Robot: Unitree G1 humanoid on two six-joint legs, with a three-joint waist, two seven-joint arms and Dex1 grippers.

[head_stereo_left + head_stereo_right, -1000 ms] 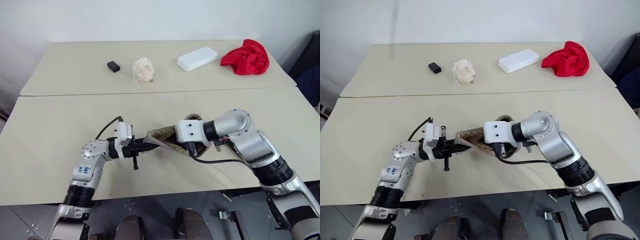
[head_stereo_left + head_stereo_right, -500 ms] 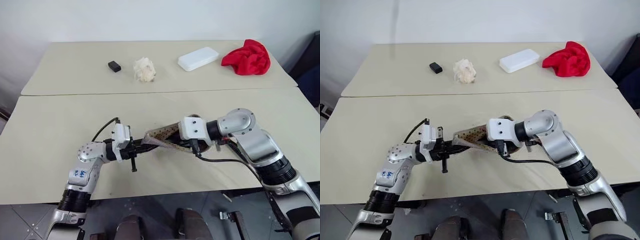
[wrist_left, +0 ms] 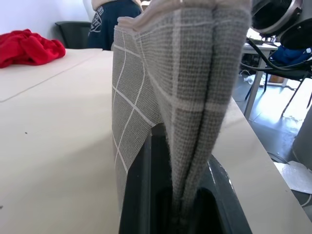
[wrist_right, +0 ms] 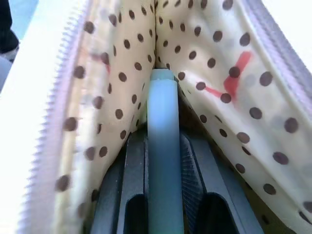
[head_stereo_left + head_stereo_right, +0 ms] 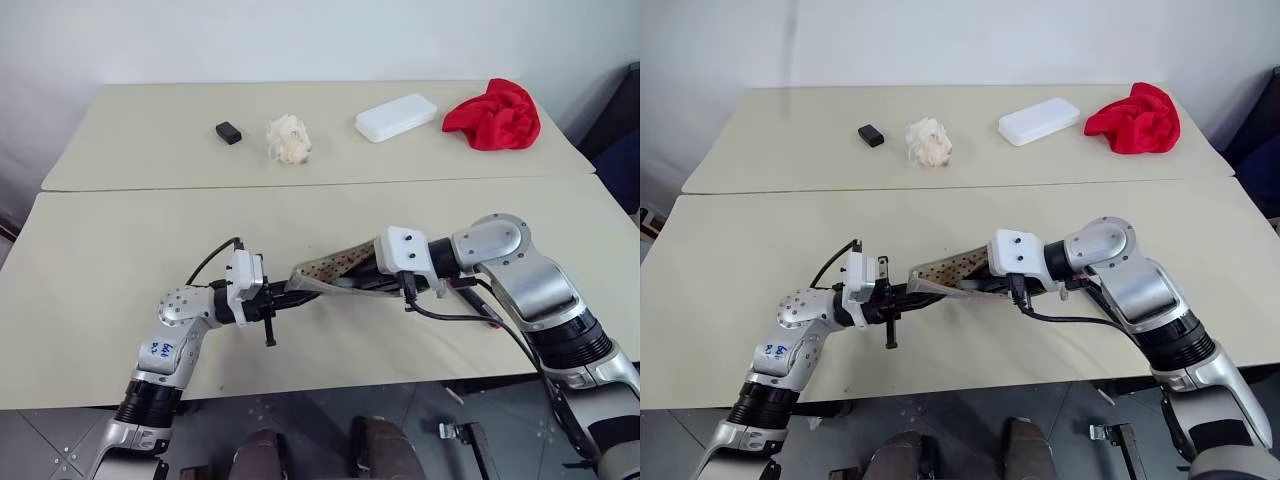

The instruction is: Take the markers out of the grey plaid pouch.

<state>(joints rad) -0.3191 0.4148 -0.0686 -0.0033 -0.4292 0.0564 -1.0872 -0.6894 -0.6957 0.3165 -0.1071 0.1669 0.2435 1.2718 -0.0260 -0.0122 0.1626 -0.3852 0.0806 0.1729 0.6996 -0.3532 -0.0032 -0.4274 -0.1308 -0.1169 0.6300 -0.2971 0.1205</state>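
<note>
The grey plaid pouch (image 5: 325, 268) hangs stretched above the near table between both grippers, its dotted cream lining (image 4: 214, 58) showing. My left gripper (image 5: 290, 297) points right and is shut on the pouch's closed end; the left wrist view shows the plaid fabric (image 3: 185, 73) pinched between the black fingers (image 3: 139, 195). My right gripper (image 4: 163, 139) reaches into the pouch's open mouth from the right and is shut on a pale blue-green marker (image 4: 163, 107). Another marker, dark with a red end, lies on the near table under my right forearm.
On the far table lie a small black block (image 5: 228, 132), a crumpled cream wad (image 5: 288, 139), a white rectangular case (image 5: 396, 117) and a red cloth (image 5: 492, 113). A seam (image 5: 150, 188) divides the two tables. A black cable (image 5: 460, 318) trails under the right forearm.
My right hand has drawn a little to the right, and the pouch now lies longer and flatter between the grippers. The left gripper has kept its place.
</note>
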